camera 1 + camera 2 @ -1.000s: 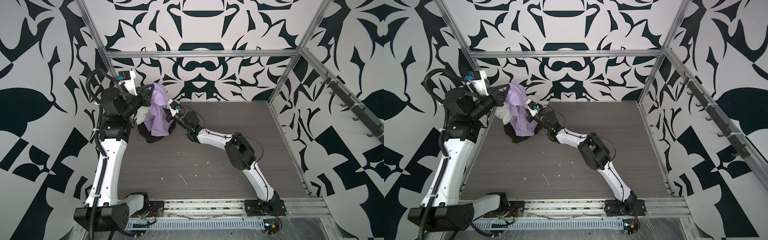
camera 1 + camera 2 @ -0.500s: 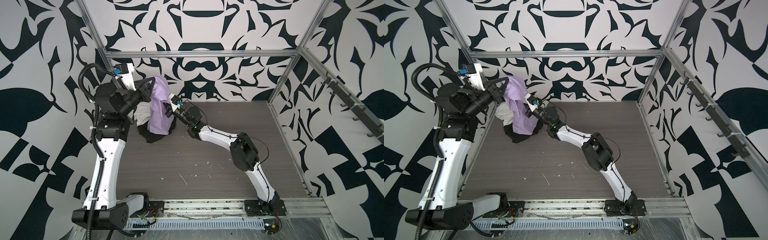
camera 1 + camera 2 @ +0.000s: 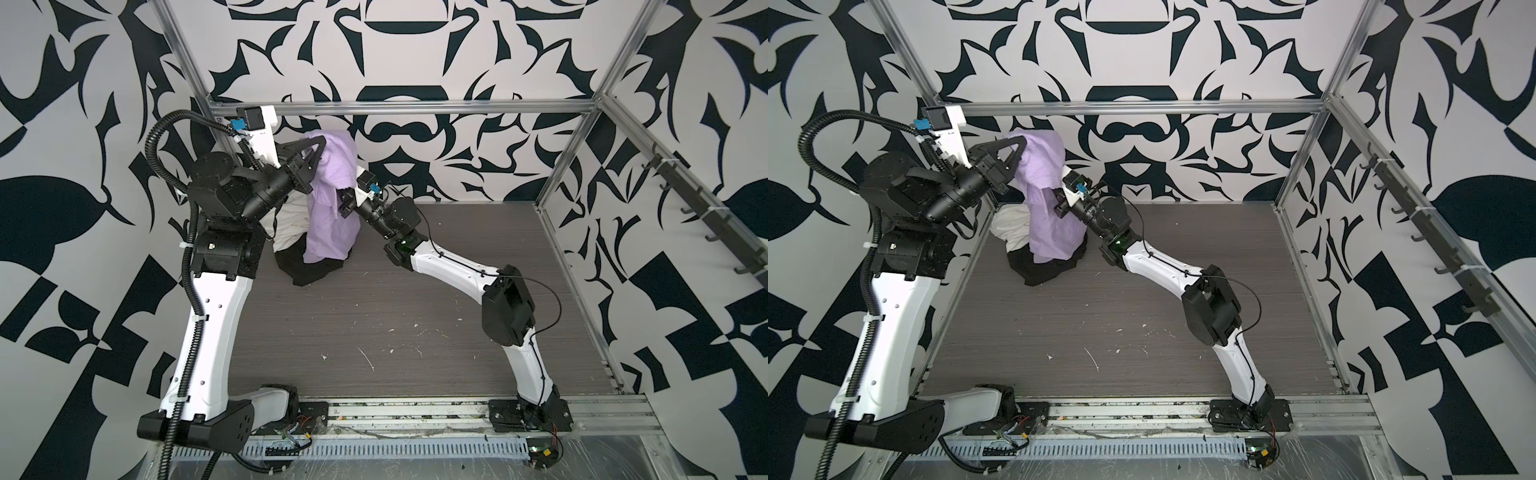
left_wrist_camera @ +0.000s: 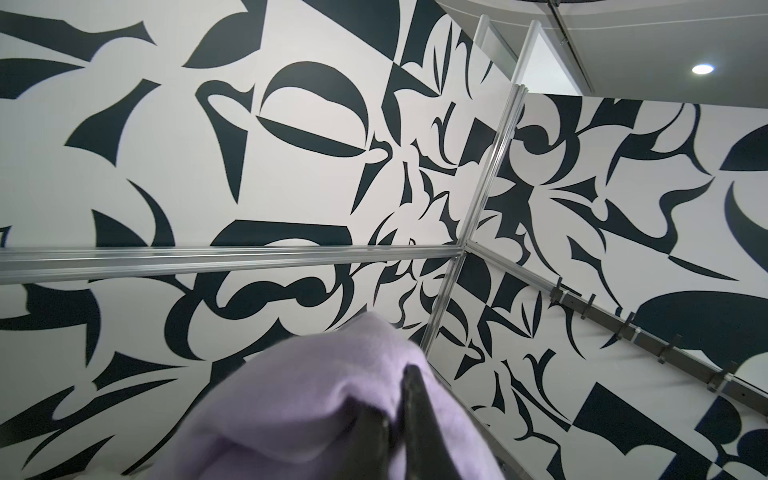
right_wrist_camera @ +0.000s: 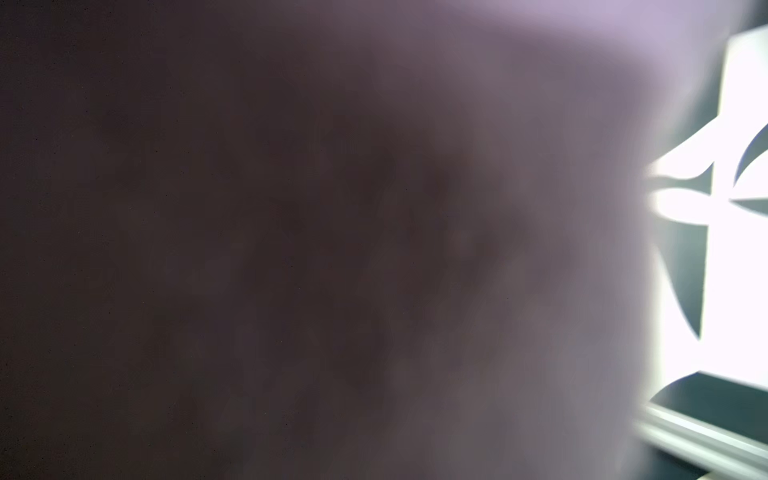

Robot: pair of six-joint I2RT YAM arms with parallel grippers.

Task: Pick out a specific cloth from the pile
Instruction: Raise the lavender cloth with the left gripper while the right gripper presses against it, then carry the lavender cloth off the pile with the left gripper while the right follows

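Cloth [image 3: 332,220] partly hides pile [image 3: 297,268], blocks right wrist view.

The purple cloth [image 3: 332,216] is thin, matt, wrinkled fabric. In the pile [image 3: 297,249] the white cloth [image 3: 291,222] looks creased and the black cloth [image 3: 307,270] dull. Beside the pile, the table [image 3: 374,324] is matt, scuffed grey wood grain. Behind the pile runs a brushed metal rail [image 3: 415,109]. The left arm [image 3: 212,316] has a glossy white plastic shell.

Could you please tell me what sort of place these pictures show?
Most likely a robot test cell: an aluminium frame encloses it, black-and-white patterned panels form the walls, and left arm and right arm are bolted to a rail at a dark tabletop.
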